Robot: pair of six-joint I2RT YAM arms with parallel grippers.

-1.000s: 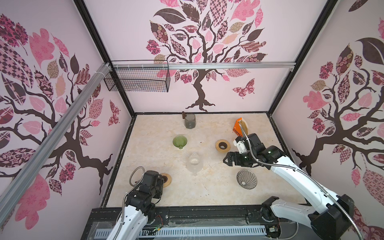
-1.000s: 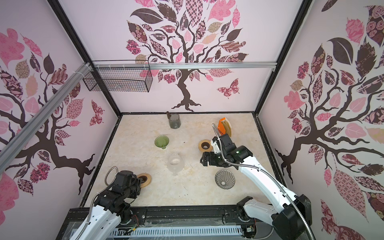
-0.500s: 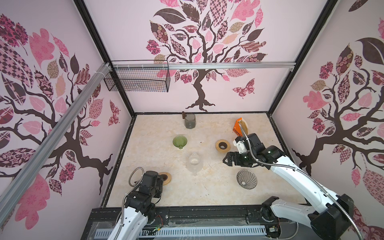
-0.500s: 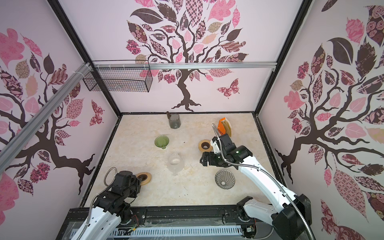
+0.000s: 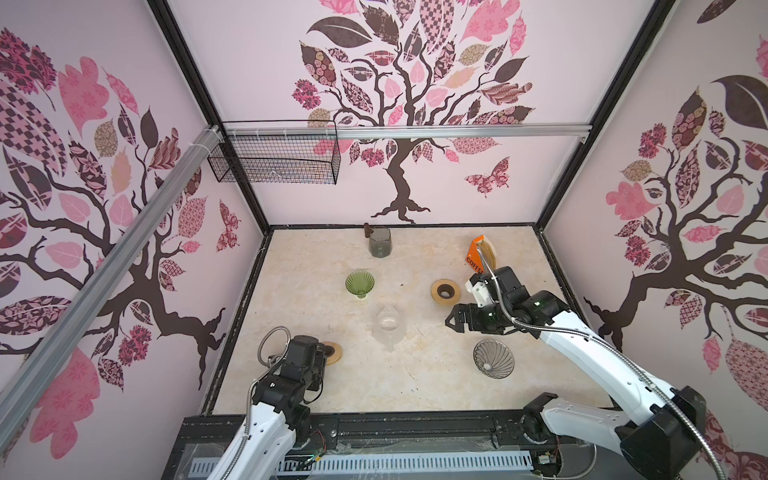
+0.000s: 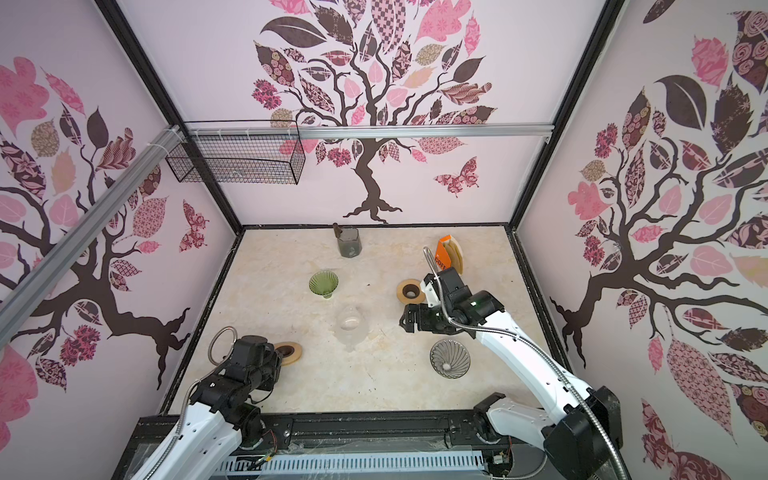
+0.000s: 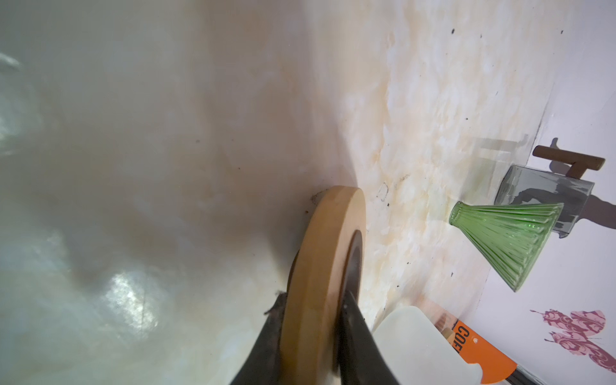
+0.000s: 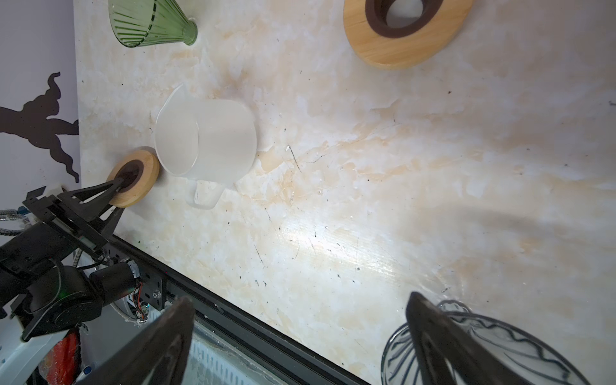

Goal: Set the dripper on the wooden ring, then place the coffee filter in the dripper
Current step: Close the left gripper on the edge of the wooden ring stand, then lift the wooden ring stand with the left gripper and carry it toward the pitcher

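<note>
resting near the right claw (image 5: 451,319) — grey dripper (image 5: 493,358).

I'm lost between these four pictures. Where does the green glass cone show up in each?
Top view: green glass cone left of centre on the table, in front of the grey jug.
Top view: green glass cone in the same spot.
Left wrist: green glass cone overlapping the grey jug, beyond the front wooden ring.
Right wrist: green glass cone cut off by the frame, beyond the clear pitcher.
Shared landmark: front wooden ring.
</note>
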